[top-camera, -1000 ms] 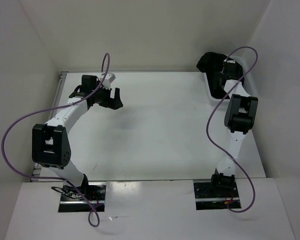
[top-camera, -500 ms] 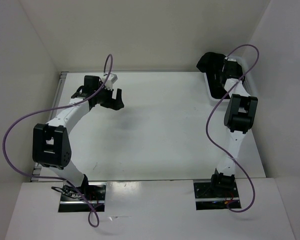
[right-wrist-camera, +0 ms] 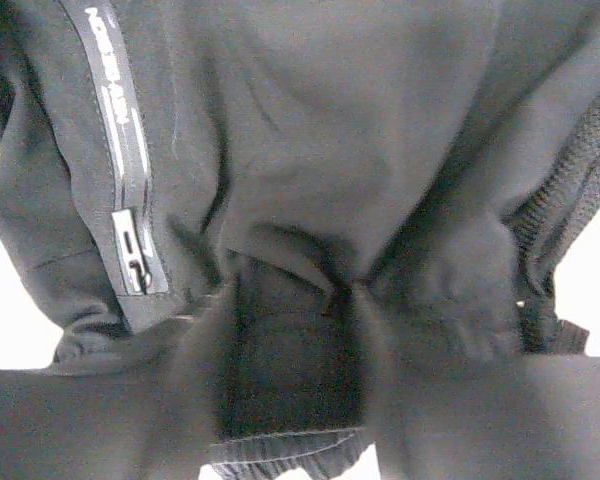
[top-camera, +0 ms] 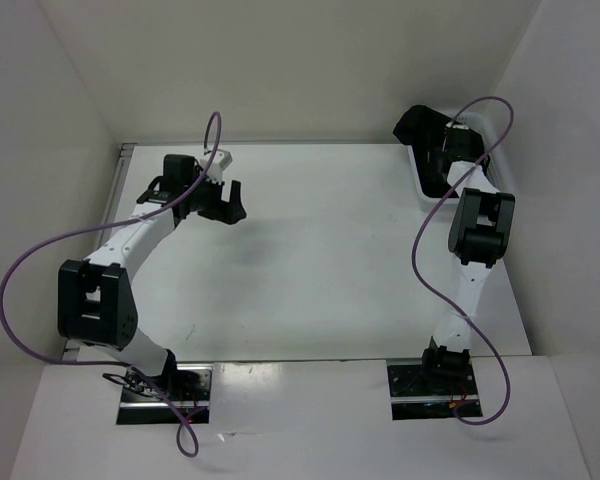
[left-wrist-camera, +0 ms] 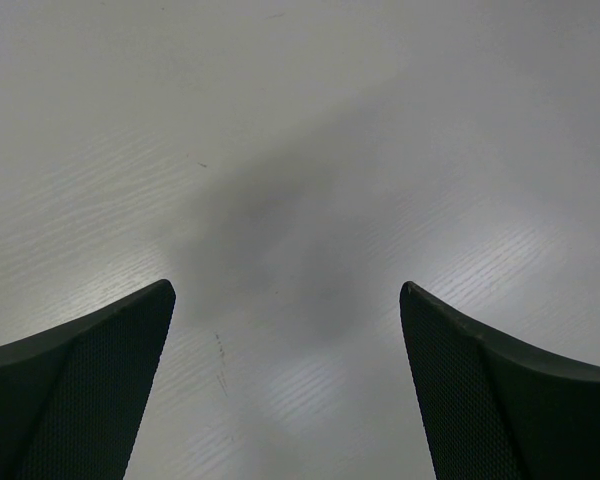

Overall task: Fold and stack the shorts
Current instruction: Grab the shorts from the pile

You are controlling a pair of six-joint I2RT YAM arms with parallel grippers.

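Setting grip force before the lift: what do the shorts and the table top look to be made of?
The shorts: soft, thin black cloth, matte, probably synthetic; it creases and bunches freely. Its zipper has glossy, plastic-looking tape. The table: hard white board with faint wood-grain streaks and a soft sheen, likely laminate.

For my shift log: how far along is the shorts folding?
Done: nothing; the shorts lie crumpled in the basket. In hand: the right gripper is pressed into them, grip unclear. Remaining: lifting them out, folding, stacking; the left gripper hangs open over the table.
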